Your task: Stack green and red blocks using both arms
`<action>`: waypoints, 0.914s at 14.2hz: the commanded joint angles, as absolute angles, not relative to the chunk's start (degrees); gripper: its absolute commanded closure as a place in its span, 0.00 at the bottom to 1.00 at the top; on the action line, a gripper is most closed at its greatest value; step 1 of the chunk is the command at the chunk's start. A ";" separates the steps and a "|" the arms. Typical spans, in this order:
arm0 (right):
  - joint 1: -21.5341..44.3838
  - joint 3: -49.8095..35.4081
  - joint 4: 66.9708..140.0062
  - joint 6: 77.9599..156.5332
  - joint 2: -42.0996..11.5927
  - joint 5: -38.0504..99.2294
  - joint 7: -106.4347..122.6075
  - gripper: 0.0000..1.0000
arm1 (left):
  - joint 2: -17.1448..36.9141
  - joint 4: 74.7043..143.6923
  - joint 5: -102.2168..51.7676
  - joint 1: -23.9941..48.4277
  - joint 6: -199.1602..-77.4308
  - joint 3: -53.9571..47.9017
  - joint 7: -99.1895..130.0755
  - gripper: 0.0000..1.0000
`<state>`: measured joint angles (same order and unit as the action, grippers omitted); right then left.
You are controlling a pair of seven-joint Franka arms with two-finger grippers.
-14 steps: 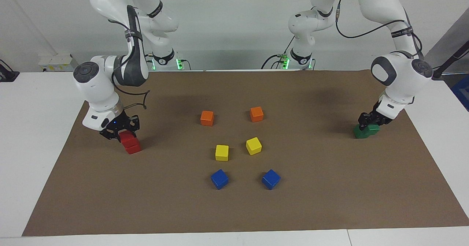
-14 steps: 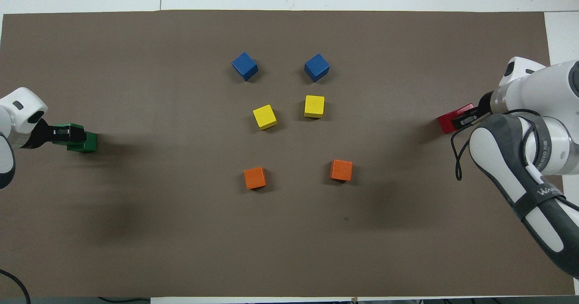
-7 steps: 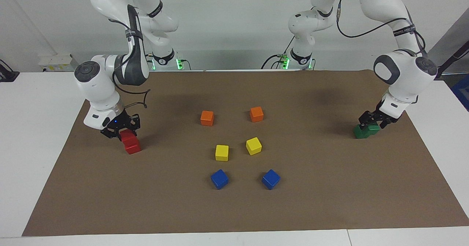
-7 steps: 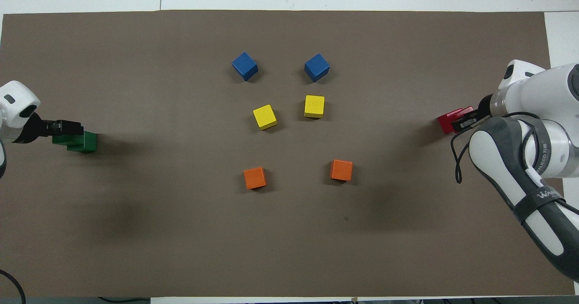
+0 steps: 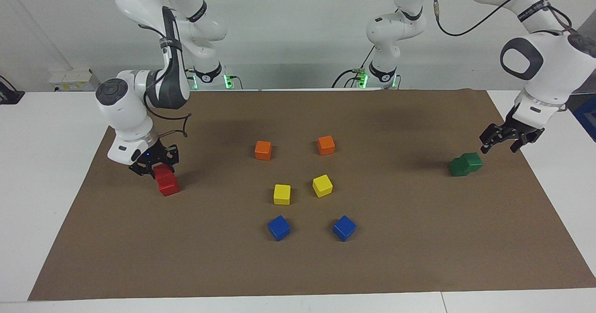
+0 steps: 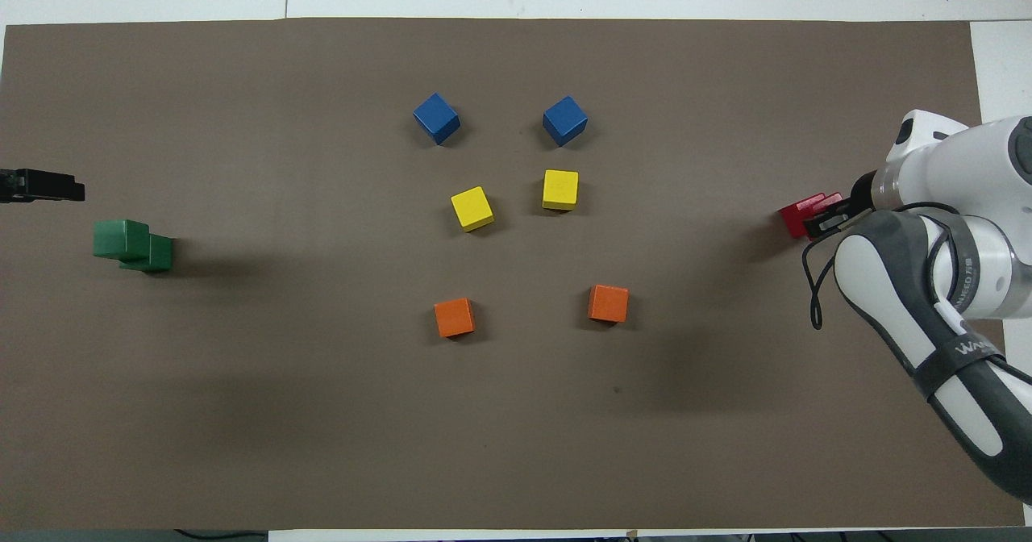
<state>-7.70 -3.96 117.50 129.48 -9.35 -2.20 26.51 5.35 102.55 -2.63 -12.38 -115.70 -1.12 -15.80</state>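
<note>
Two dark green blocks stand stacked at the left arm's end of the mat, the upper green block sitting askew on the lower green block. My left gripper hangs open and empty in the air beside them, touching neither. At the right arm's end, the upper red block rests on the lower red block. My right gripper is shut on the upper red block.
Pairs of cubes lie in the middle of the brown mat: orange ones nearest the robots, yellow ones farther out, and blue ones farthest.
My left gripper opened, let go of the upper green block and lifted away toward the table's edge. The right gripper stayed on the upper red block, hardly moving.
</note>
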 commanded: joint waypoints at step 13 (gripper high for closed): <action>-9.23 -4.39 120.50 133.42 -7.38 -1.85 27.33 1.00 | -6.15 98.00 -1.85 -8.88 -93.08 -2.46 -5.28 0.00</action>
